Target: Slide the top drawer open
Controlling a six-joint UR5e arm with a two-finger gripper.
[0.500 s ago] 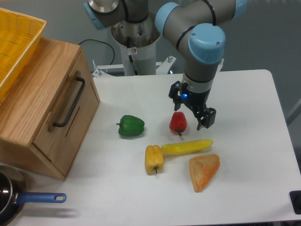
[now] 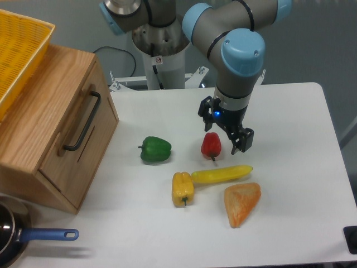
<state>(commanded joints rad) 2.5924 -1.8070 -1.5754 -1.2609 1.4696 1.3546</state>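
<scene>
The top drawer, light oak grain with a slim black bar handle, sits shut in its wooden cabinet at nine o'clock on the smooth white table. The gripper, dark fingers spread and empty, has barely moved since the earlier frame. Between it and the drawer lie a glossy red pepper and green pepper; a yellow pepper, banana and wedge-shaped bread sit toward six o'clock.
</scene>
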